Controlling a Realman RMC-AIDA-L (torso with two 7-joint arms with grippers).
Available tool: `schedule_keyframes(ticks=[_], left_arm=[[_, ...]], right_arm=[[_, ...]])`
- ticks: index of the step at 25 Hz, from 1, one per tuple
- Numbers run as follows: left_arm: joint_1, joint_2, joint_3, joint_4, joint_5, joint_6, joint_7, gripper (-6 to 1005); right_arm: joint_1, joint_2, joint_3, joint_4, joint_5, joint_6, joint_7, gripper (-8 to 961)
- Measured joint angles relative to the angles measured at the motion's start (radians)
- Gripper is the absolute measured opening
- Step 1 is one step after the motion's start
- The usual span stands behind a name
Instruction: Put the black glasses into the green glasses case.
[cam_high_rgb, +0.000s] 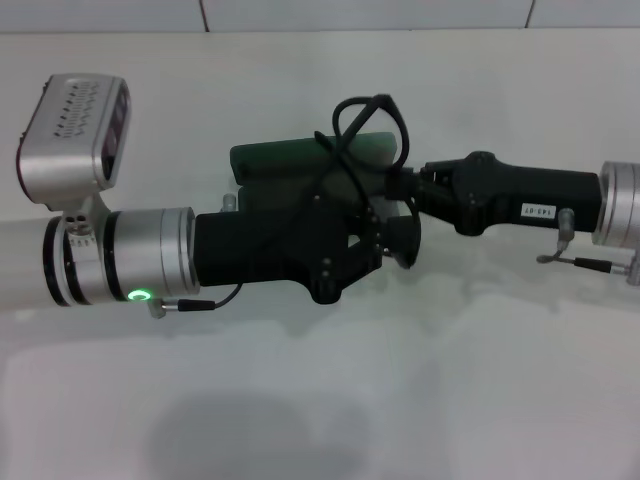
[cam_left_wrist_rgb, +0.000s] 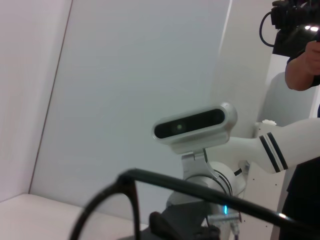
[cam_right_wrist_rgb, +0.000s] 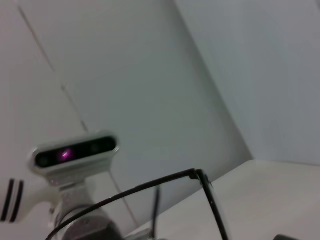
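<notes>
Head view: a white table (cam_high_rgb: 320, 400) fills the picture, with a pale tiled wall along the far edge. Two arms reach in from either side and meet near the middle. The left arm has a silver wrist with a lit green ring and a silver camera box above it; its black left gripper (cam_high_rgb: 385, 245) points toward the centre. The right arm comes in from the opposite side, with a small white label whose digits are too small to read reliably. The right gripper (cam_high_rgb: 405, 185) sits at the near end of that arm, touching or just beside the left one. Whether either gripper's fingers are apart or together cannot be told here, as the black parts overlap. The green glasses case (cam_high_rgb: 300, 160) lies on the table behind and partly under the two grippers, its far edge showing. The black glasses (cam_high_rgb: 370, 125) are held up above the case, a lens loop and thin temple arms rising over the grippers; which gripper grips them cannot be told.

Left wrist view: the thin black frame (cam_left_wrist_rgb: 135, 182) crosses the foreground. Behind it are the right arm's wrist camera, a white arm with two black stripes, and a person (cam_left_wrist_rgb: 302, 65) holding a black camera.

Right wrist view: the frame (cam_right_wrist_rgb: 200, 180) again crosses close up, with the left arm's wrist camera glowing purple behind it, against pale wall panels.
</notes>
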Motion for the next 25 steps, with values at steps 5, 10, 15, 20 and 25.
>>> schedule_keyframes(ticks=[5,10,15,20,25], left_arm=[[-0.001,0.000,-0.002,0.000,0.000,-0.002,0.001,-1],[-0.002,0.000,0.000,0.000,-0.001,-0.002,0.001,-1],[-0.002,0.000,0.001,0.000,-0.001,-0.002,0.001,-1],[0.001,0.000,-0.001,0.000,-0.001,-0.002,0.001,-1],[0.007,0.001,-0.002,0.000,0.000,-0.002,-0.001,-1]], right_arm=[[0.000,0.000,-0.029,-0.002,0.000,-0.021,-0.024,58],[-0.001,0.000,-0.032,-0.003,0.000,-0.050,-0.039,58],[-0.003,-0.001,-0.028,-0.003,0.001,-0.053,-0.044,57],[-0.021,-0.005,0.023,-0.004,0.011,-0.049,-0.052,57],[-0.075,-0.021,0.130,-0.044,0.008,-0.048,-0.052,57]])
